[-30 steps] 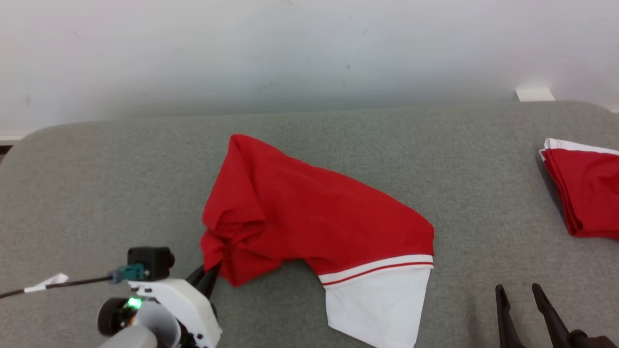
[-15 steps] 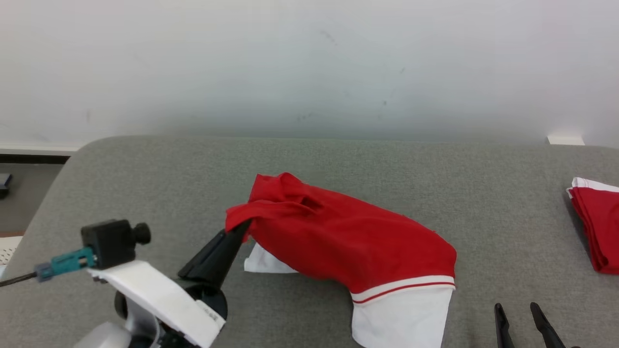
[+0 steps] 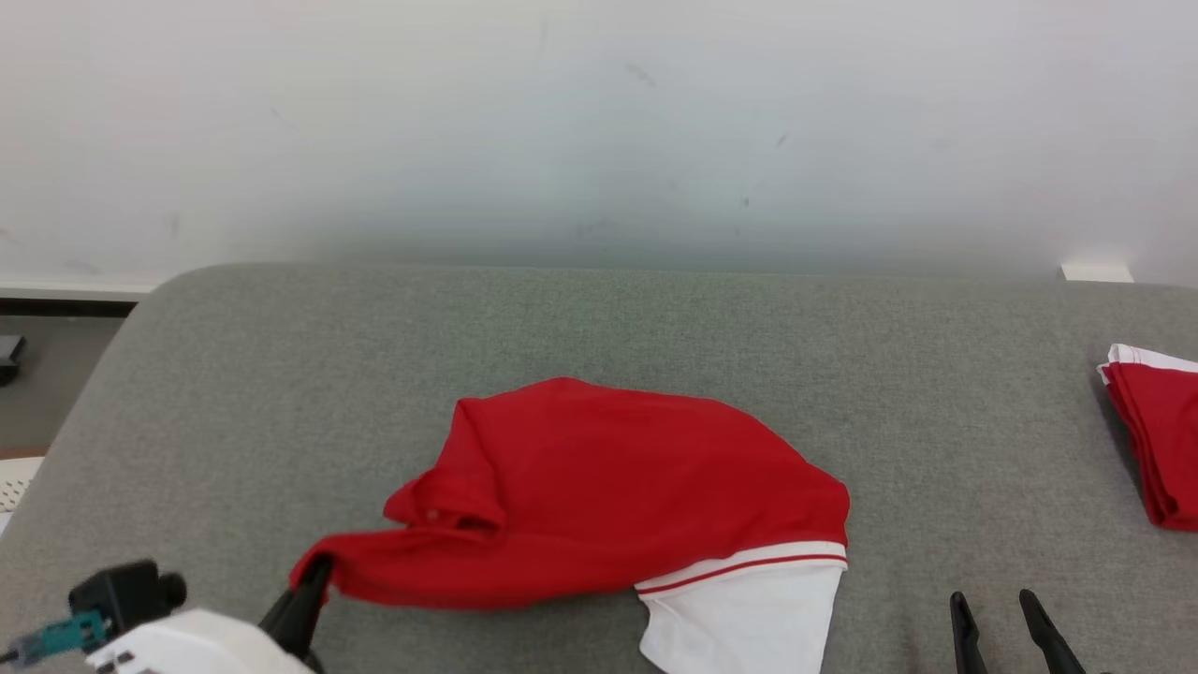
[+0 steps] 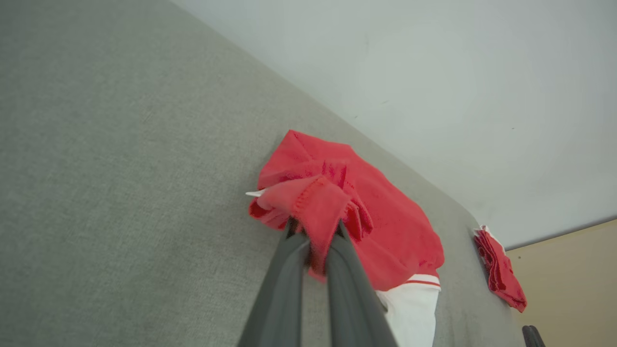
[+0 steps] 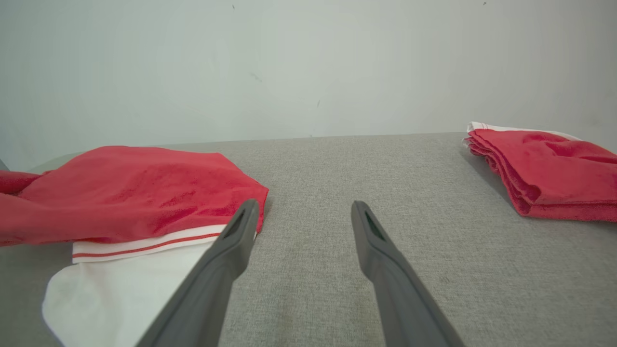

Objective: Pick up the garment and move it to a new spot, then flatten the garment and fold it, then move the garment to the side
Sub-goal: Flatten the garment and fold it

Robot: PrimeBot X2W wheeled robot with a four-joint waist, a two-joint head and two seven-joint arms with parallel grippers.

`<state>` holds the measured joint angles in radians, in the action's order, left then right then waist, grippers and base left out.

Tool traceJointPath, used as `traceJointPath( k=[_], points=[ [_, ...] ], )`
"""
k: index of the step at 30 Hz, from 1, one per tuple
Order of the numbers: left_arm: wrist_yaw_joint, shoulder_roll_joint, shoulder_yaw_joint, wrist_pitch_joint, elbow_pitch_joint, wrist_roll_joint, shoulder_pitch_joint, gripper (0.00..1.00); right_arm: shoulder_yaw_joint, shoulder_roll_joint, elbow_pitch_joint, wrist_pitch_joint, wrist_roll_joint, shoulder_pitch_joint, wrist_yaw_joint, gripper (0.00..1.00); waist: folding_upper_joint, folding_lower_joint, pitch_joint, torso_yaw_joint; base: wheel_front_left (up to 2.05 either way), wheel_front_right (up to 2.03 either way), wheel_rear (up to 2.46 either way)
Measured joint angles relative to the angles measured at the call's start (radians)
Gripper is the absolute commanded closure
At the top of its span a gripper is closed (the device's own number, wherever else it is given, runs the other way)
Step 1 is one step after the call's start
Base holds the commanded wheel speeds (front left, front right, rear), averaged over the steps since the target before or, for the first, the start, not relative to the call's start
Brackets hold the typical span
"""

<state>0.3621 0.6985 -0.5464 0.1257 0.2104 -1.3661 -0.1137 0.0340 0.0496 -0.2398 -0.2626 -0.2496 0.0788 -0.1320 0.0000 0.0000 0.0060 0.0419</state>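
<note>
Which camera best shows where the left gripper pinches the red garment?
The left wrist view: up close, the left gripper is shut on a bunched red edge of the garment. The head view shows that pinch small, at lower left. The right wrist view shows the garment's red-and-white end beside the open right gripper.

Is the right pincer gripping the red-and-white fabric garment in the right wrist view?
No: the right pincer stands open, only grey padded surface between its fingers.
</note>
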Motion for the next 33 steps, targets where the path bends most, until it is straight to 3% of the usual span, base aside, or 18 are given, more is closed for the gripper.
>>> traceJointPath(
  k=[4,5,7,8,13,18,22,24,26,33],
  points=[
    [-0.009,-0.025,-0.003,0.007,-0.162,-0.047,0.076,0.98,0.002,0.0,-0.009,0.0,0.003,0.003,0.0,0.0,0.0,0.0001,0.011,-0.001,0.0,0.0,0.0],
    [-0.023,-0.044,-0.002,0.006,-0.196,-0.066,0.086,0.9,0.003,0.0,-0.01,0.0,0.004,0.003,0.0,0.0,0.0,0.0001,0.013,0.0,0.0,0.0,0.0],
    [-0.038,-0.079,0.013,0.012,-0.275,-0.104,0.099,0.53,0.003,0.0,-0.011,0.0,0.005,0.003,0.0,0.0,0.0,0.0001,0.017,0.002,0.0,0.0,0.0],
    [-0.045,-0.085,0.014,0.018,-0.31,-0.104,0.101,0.0,0.003,0.0,-0.011,0.0,0.008,0.003,0.0,0.0,0.0,0.0001,0.018,0.002,0.0,0.0,0.0],
    [-0.081,-0.129,0.056,0.063,-0.43,-0.14,0.103,0.0,-0.003,0.0,-0.008,0.0,0.01,0.001,0.0,0.0,0.0,0.0001,0.018,0.009,0.0,0.0,0.0],
    [-0.06,-0.121,0.057,0.106,-0.525,-0.072,0.1,0.0,-0.003,0.0,-0.009,0.0,0.013,0.005,0.0,0.0,0.0,0.0001,0.011,0.023,0.0,0.0,0.0],
    [-0.015,-0.118,0.065,0.132,-0.556,0.072,0.072,0.0,-0.007,0.0,-0.006,0.0,0.017,0.005,0.0,0.0,0.0,0.0001,0.005,0.03,0.0,0.0,0.0],
    [0.007,-0.138,0.107,0.136,-0.543,0.155,0.066,0.0,-0.013,0.0,0.002,0.0,0.019,0.005,0.0,0.0,0.0,0.0,-0.001,0.032,0.0,0.0,0.0],
    [0.017,-0.165,0.175,0.137,-0.487,0.305,0.065,0.0,-0.023,0.0,0.013,0.0,0.022,0.007,0.0,0.0,0.0,0.0001,-0.006,0.034,0.0,0.0,0.0],
    [-0.012,-0.334,0.279,0.138,-0.328,0.677,0.14,0.0,-0.075,-0.001,0.063,0.0,0.042,0.026,0.0,0.0,0.0,0.0,-0.024,0.03,0.0,0.0,0.0]
  ],
)
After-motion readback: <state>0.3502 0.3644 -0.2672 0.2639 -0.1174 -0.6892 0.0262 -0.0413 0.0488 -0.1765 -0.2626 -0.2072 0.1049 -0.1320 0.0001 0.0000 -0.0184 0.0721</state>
